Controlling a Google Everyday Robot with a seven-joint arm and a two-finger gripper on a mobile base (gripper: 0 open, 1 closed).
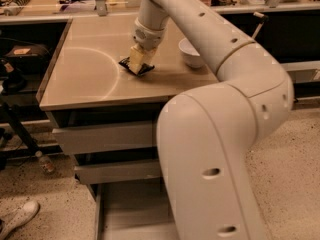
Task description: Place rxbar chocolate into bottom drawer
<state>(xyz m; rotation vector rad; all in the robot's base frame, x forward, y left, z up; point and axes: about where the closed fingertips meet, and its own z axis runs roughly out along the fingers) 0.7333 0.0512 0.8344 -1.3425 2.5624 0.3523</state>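
hand (138, 62) clamps the small, flat, black-wrapped rxbar chocolate (126, 63) just above the tabletop (85, 81).

This is looking like a robot lab. A long tan workbench (50, 6) is holding tools and wires, a speckled hard floor (300, 184) is showing, and the gripper (137, 65) is hanging low over a flat tan table (85, 79).

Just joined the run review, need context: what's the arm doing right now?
The robot's arm reaches over the tabletop, with the gripper down on the rxbar chocolate. The bar is held just above the top, just left of a white bowl. The bottom drawer is pulled out near the floor, below the two upper drawers. The bar is not yet in it, so carrying it there comes next.
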